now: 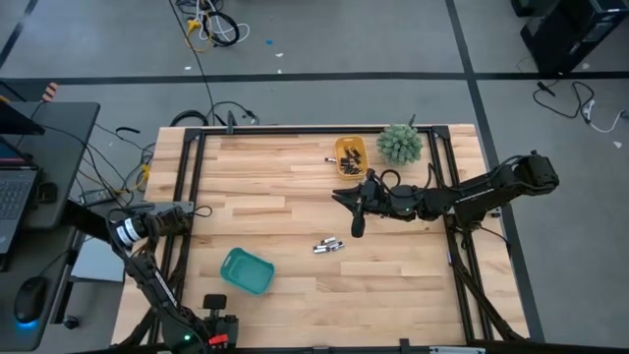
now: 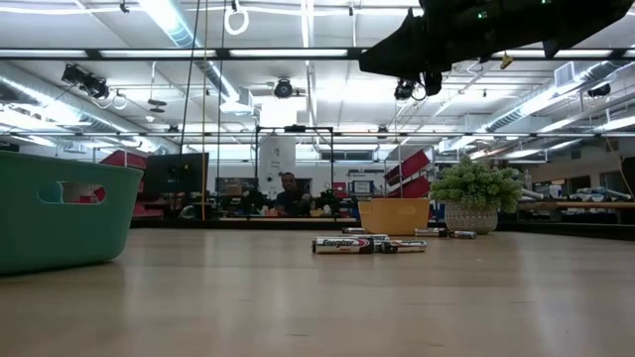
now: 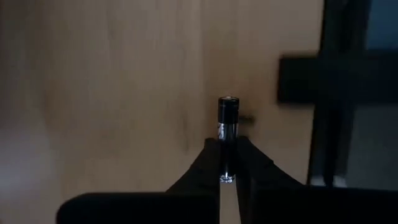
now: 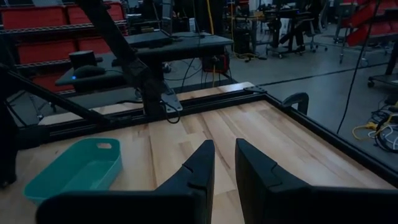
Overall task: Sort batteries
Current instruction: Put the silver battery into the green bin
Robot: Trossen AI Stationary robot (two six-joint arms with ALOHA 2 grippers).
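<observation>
High view: the left gripper (image 1: 189, 209) hung at the surface's (image 1: 285, 187) left edge, well apart from the loose batteries (image 1: 327, 245) at mid-surface; teal tray (image 1: 246, 270) near, yellow tray (image 1: 350, 157) far by the plant (image 1: 400, 144); the right gripper (image 1: 358, 224) hovered well above the surface.
Low view: batteries (image 2: 369, 244) lay flat on the surface, nothing touching them.
Left wrist view: the fingers (image 3: 205, 163) pinched one dark battery (image 3: 228, 119) by its lower end, most of it jutting out.
Right wrist view: its fingers (image 4: 202, 160) stood slightly apart, holding nothing.
Risk: with so shallow a pinch, I judged the cell could pivot or slip out during carrying.
</observation>
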